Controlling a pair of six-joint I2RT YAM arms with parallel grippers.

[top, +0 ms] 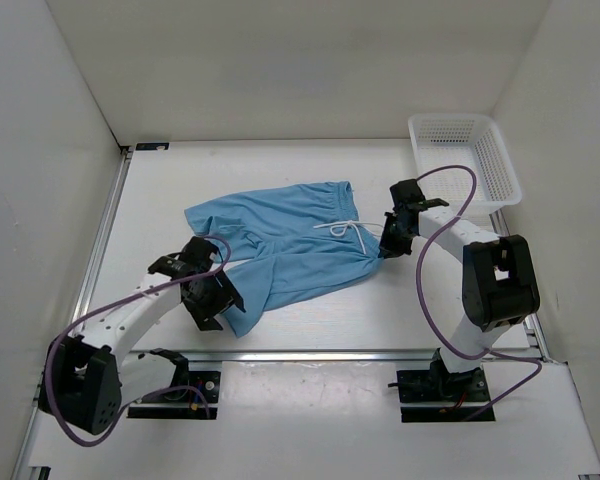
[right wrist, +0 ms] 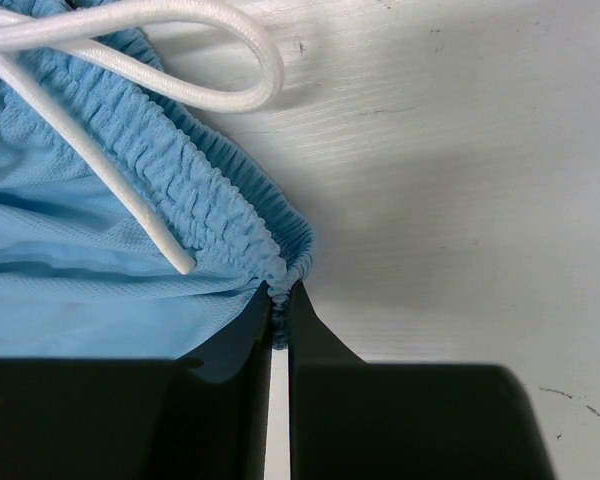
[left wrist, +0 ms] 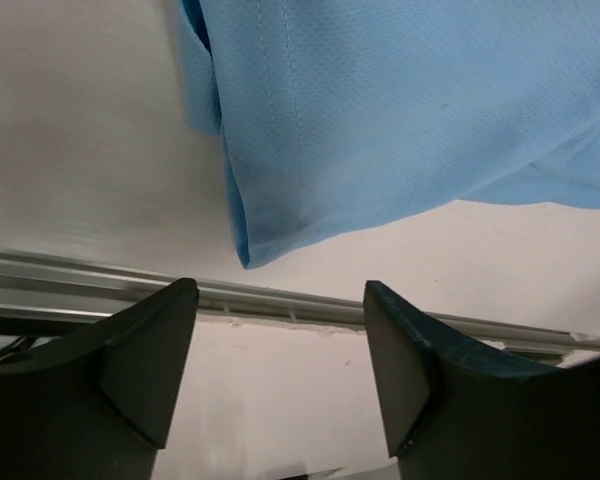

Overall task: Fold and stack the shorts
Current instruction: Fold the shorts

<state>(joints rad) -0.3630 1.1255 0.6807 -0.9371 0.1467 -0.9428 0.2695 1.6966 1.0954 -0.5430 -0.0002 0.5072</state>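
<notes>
The light blue shorts lie spread on the white table, waistband to the right, with a white drawstring. My right gripper is shut on the near corner of the elastic waistband; the fabric is pinched between its fingertips. The drawstring loops just beyond them. My left gripper is open and empty at the near leg's hem. In the left wrist view the hem corner hangs just beyond the open gripper, apart from both fingers.
A white mesh basket stands at the back right corner. A metal rail runs along the table's near edge, also in the left wrist view. White walls enclose the table on three sides.
</notes>
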